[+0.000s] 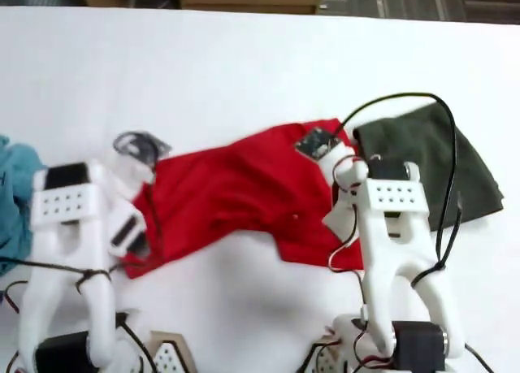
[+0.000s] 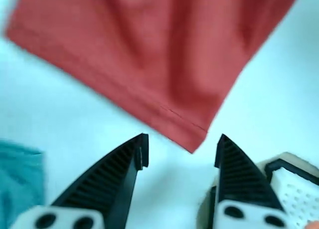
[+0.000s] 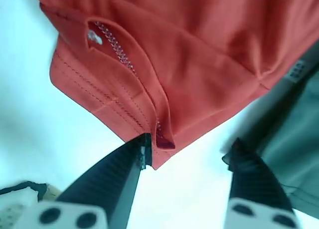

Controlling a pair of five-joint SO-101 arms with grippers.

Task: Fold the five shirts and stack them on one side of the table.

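Observation:
A red shirt [image 1: 244, 194] lies crumpled across the middle of the white table [image 1: 244, 56]. My left gripper [image 2: 182, 151] is open just over a hemmed corner of the red shirt [image 2: 149, 54], and in the high view it [image 1: 134, 233] hovers at the shirt's left end. The right gripper [image 3: 192, 154] is also open, one finger [image 3: 134, 164] touching the stitched edge of the red shirt [image 3: 189, 64]. In the high view it [image 1: 337, 168] sits at the shirt's right end. A dark green shirt [image 1: 431, 162] lies folded at the right, and a teal shirt [image 1: 12, 194] is at the left edge.
The dark green shirt [image 3: 294, 149] lies right beside the right gripper's other finger. The teal shirt [image 2: 17, 174] is near the left gripper. Both arm bases [image 1: 390, 340] stand at the front edge. Behind the shirts the table is bare white.

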